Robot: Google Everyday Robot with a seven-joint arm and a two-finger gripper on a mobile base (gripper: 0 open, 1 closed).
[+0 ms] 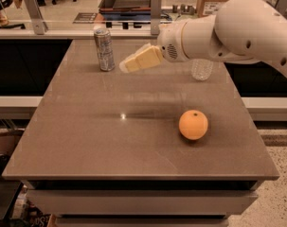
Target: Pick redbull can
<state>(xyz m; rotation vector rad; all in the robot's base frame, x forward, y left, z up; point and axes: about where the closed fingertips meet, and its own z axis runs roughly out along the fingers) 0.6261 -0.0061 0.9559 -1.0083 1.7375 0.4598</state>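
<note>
The redbull can (104, 49) stands upright near the far left of the brown table (86, 136). It is slim and silver-grey with bluish markings. My gripper (130, 63) hangs above the table just to the right of the can, at about the can's height, with its cream fingers pointing left toward it. A small gap shows between the gripper tip and the can. The white arm reaches in from the right.
An orange (193, 124) lies on the table at centre right. The base of a clear plastic bottle (201, 69) shows behind my arm at the far right. A glass partition with metal posts (155, 6) runs along the table's far edge.
</note>
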